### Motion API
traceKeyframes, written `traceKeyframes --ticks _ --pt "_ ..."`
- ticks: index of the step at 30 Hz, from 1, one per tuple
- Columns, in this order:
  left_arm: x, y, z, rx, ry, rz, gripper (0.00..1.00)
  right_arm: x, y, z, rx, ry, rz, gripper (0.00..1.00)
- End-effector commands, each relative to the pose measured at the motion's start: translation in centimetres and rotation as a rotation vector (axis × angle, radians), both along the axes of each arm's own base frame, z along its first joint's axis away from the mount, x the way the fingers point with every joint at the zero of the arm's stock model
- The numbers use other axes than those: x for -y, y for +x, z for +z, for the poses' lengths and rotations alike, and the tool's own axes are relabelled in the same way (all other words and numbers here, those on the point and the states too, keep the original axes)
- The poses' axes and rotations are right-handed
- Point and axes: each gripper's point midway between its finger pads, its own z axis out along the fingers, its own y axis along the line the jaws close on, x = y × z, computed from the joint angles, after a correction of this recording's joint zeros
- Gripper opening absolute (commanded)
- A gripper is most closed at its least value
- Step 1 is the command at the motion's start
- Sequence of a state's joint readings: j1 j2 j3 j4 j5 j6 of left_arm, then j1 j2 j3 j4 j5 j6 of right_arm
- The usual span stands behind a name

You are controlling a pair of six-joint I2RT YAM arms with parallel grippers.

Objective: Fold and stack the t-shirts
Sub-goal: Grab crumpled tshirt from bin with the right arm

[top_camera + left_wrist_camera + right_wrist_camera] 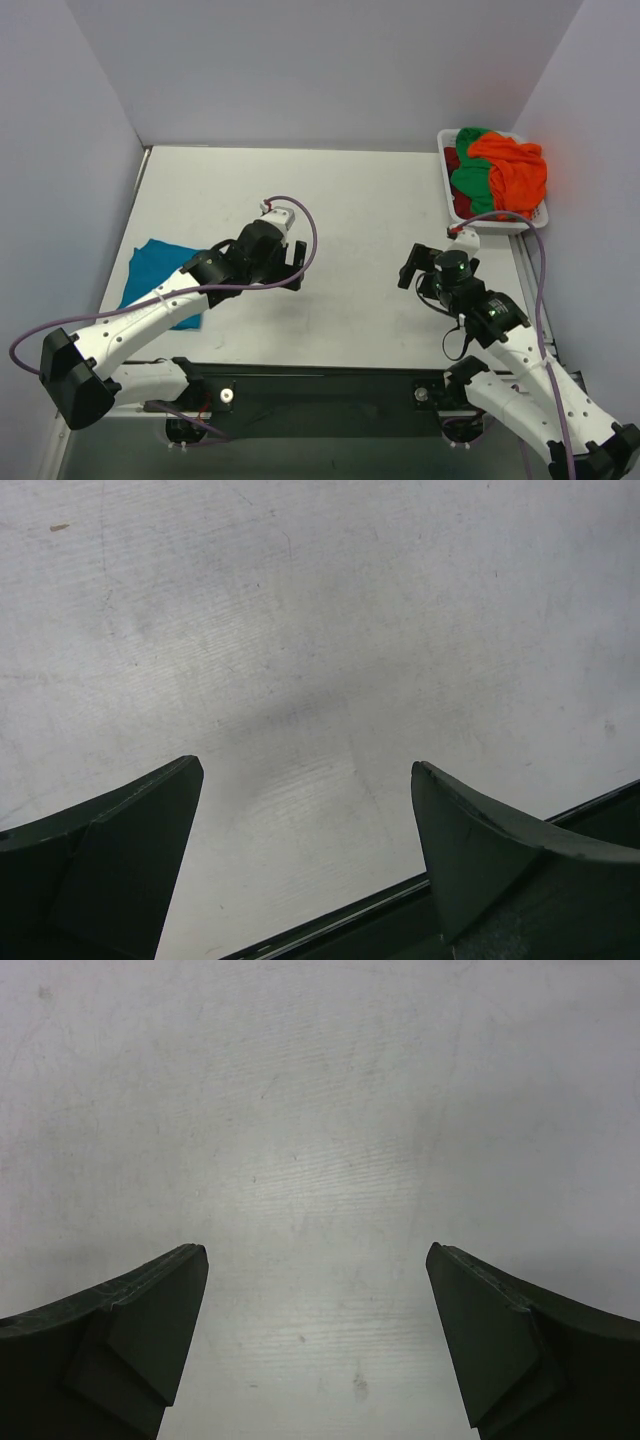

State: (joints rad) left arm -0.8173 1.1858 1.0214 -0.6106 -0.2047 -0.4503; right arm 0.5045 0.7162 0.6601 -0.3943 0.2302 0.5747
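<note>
A folded teal blue t-shirt (158, 277) lies flat at the left of the table, partly under my left arm. An orange t-shirt (517, 170), a green one (472, 182) and a dark red one (455, 160) are heaped in the white basket (500, 224) at the back right. My left gripper (292, 262) is open and empty over bare table right of the teal shirt; its wrist view (306, 770) shows only table and the near edge. My right gripper (415, 268) is open and empty over bare table, in front of the basket; its wrist view (315, 1255) shows only table.
Grey walls close the table at the back and both sides. The table's near edge, a dark strip (400, 900), runs well clear of my left fingers. Purple cables loop from both wrists.
</note>
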Motion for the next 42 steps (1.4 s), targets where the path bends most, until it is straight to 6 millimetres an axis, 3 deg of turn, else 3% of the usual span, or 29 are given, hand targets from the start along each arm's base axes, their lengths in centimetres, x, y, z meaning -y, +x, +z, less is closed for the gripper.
traceKeyframes --ticks 1,6,7,9,10,12,13,14,15,16,17,18,21,23,24,26,29,37,42 --pt "0.1 -0.4 1.0 0.013 -0.027 -0.018 0.97 0.3 -0.2 0.1 -0.018 -0.018 -0.003 1.0" --pt "0.2 -0.7 1.6 0.008 -0.036 -0.032 0.97 0.3 1.5 1.0 -0.035 -0.077 0.004 1.0" --pt "0.0 -0.7 2.0 0.012 -0.032 -0.031 0.97 0.6 2.8 2.7 -0.006 -0.075 -0.02 1.0" --pt "-0.2 -0.7 2.7 0.026 -0.037 -0.029 0.97 0.9 4.6 2.5 -0.057 -0.093 -0.026 1.0" --pt "-0.2 -0.7 3.0 0.032 -0.036 -0.034 0.97 1.3 6.2 4.8 -0.022 -0.089 -0.025 1.0" --pt "-0.6 -0.8 4.0 0.048 -0.04 -0.034 0.97 4.4 9.1 4.9 -0.06 -0.086 -0.119 1.0" --pt "-0.6 -0.8 4.3 0.054 -0.039 -0.036 0.97 4.9 10.6 6.9 -0.03 -0.049 -0.122 1.0" --pt "-0.8 -0.9 4.7 0.056 -0.037 -0.037 0.97 5.9 11.8 7.6 -0.023 -0.033 -0.147 1.0" --pt "-1.0 -0.9 5.1 0.065 -0.035 -0.038 0.97 8.8 13.3 6.8 -0.058 -0.02 -0.223 0.99" --pt "-1.2 -0.9 5.2 0.069 -0.029 -0.038 0.97 10.1 14.2 7.1 -0.06 0.008 -0.274 0.99" --pt "-1.2 -1.0 5.5 0.075 -0.03 -0.039 0.97 11.2 15.5 8.7 -0.028 0.045 -0.297 0.98" --pt "-1.4 -0.9 5.7 0.083 -0.033 -0.036 0.97 13.8 16.5 7.6 -0.056 0.065 -0.372 0.97" --pt "-1.4 -0.7 5.9 0.088 -0.029 -0.043 0.97 18.5 19.6 7.8 -0.035 0.14 -0.517 0.97" --pt "-1.4 -0.6 5.9 0.084 -0.029 -0.045 0.97 19.9 21.2 7.5 -0.038 0.186 -0.561 0.9" --pt "-1.4 -0.5 5.9 0.083 -0.03 -0.046 0.97 21.7 22.2 6.3 -0.059 0.221 -0.599 0.87" --pt "-1.3 -0.5 5.8 0.073 -0.029 -0.048 0.97 22.9 23.2 4.8 -0.071 0.295 -0.648 0.81" --pt "-1.6 -0.6 5.9 0.076 -0.027 -0.051 0.97 24.6 24.7 1.3 -0.101 0.319 -0.705 0.81" --pt "-1.9 0.1 4.7 0.077 -0.011 -0.035 0.98 26.7 26.7 0.5 -0.033 0.278 -0.764 0.81" --pt "-1.9 0.3 4.2 0.039 -0.048 -0.043 0.97 27.5 26.8 -1.2 -0.067 0.227 -0.771 0.79"
